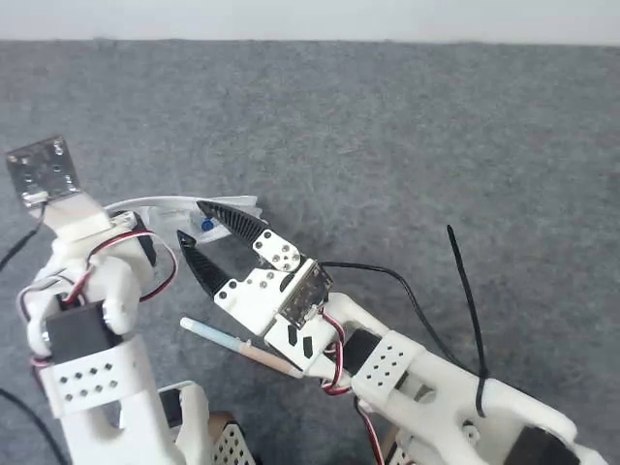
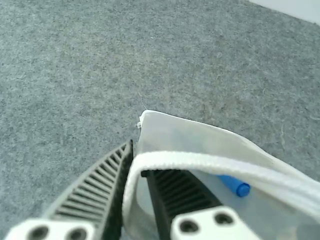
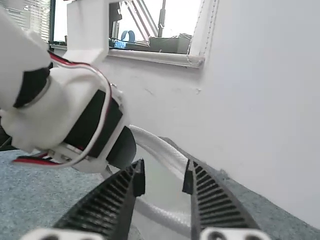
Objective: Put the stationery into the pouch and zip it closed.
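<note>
**Bench layout, seen from above and from both wrists.** A grey, felt-like bench (image 1: 407, 126) carries the two arms, with the pouch (image 1: 167, 206) lying between them on the left half of the high view.

(a) Container. The pouch (image 2: 200, 145) is of pale translucent material with a thick white band along its mouth. The mouth is unzipped and gapes. Inside, seen through the wall, lies one blue item (image 2: 234, 185) with a rounded end. The high view shows it as a blue spot (image 1: 206, 226) near the pouch's mouth. What else the pouch contains cannot be told.

(b) Left gripper (image 2: 137, 159). Its jaws are closed on the pouch's edge at one corner of the mouth, the white band passing between them.

(c) Right gripper (image 1: 190, 220). Its black jaws are spread apart at the pouch's mouth and hold nothing. In its own wrist view (image 3: 163, 172) the white band runs across the gap beyond the jaw tips, and the left arm's housing (image 3: 60, 110) stands close beside.

(d) Loose stationery. A slim pen (image 1: 242, 346), light blue at one end and tan at the other, lies flat on the bench outside the pouch. Its tan end runs under the right arm's wrist.
</note>
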{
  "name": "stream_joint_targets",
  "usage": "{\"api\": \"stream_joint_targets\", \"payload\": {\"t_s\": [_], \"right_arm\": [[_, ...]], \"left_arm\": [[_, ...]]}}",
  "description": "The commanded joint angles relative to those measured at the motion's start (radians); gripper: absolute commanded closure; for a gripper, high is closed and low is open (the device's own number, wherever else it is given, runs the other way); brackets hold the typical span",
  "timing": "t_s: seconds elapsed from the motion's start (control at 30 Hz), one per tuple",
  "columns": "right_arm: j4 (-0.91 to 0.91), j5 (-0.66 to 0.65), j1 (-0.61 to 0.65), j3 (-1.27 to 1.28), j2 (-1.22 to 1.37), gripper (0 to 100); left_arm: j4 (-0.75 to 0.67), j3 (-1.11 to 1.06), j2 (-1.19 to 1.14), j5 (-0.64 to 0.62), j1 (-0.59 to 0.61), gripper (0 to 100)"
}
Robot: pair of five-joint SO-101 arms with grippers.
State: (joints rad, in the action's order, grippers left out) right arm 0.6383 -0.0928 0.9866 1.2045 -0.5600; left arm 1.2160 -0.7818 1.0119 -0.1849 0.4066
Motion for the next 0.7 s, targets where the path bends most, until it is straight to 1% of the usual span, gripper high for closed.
{"api": "stream_joint_targets", "payload": {"t_s": [0.0,0.23,0.33,0.53,0.67], "right_arm": [[0.012,0.012,-0.021,-0.002,0.004,88.9],[0.008,0.011,-0.022,0.002,-0.012,89.1],[-0.061,0.012,-0.021,0.020,-0.096,89.3],[-0.409,0.015,-0.022,-0.011,-0.332,89.3],[-0.636,0.015,-0.022,-0.057,-0.437,89.3]], "left_arm": [[-0.031,-0.007,-0.017,0.005,0.009,99],[-0.043,-0.019,-0.017,0.005,0.009,99],[-0.064,-0.035,-0.017,0.005,0.009,99],[-0.061,-0.038,-0.017,0.005,0.009,99],[-0.061,-0.038,-0.017,0.005,0.009,99]]}}
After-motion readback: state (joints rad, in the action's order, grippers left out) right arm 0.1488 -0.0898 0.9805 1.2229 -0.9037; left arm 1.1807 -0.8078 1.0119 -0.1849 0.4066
